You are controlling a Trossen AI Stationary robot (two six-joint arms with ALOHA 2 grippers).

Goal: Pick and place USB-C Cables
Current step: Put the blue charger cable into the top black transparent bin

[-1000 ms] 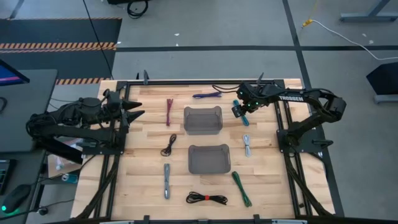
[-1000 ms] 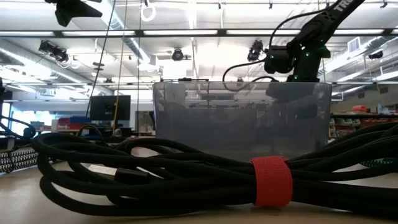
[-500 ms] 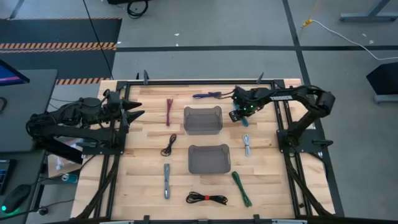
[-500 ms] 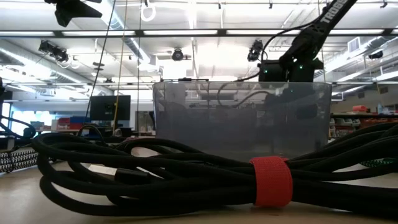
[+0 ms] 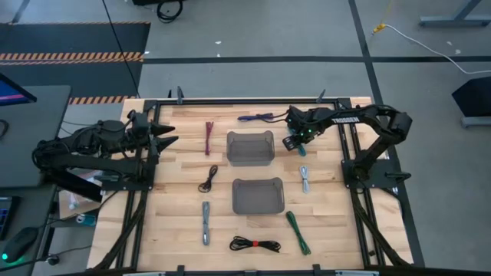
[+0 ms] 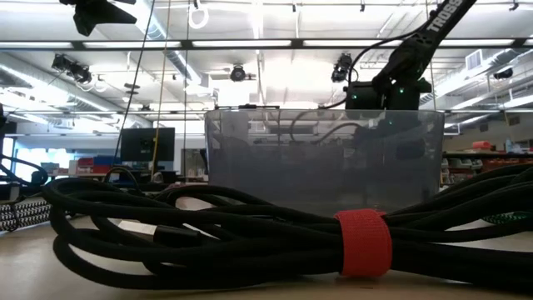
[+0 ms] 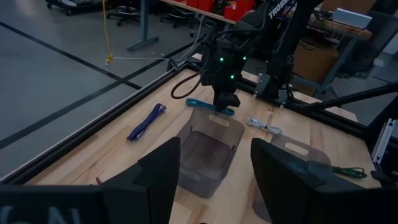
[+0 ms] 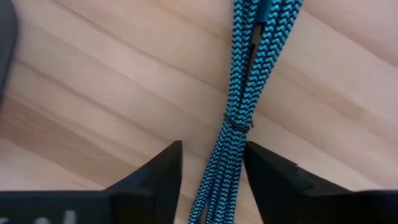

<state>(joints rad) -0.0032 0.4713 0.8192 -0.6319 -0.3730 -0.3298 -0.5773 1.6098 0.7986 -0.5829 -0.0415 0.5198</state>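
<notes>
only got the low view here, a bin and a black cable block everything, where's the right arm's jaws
Observer: The right gripper is down beside the far bin, over the teal cable.
Operator: has it got it
Observer: Not yet. The wrist view shows the teal cable lying on the wood between the two fingers, jaws apart on either side.
Operator: and the left arm
Observer: The left gripper waits at the table's left edge, jaws open, holding nothing.
Operator: bins loaded
Observer: The far bin and the near bin both look empty from above.
</notes>
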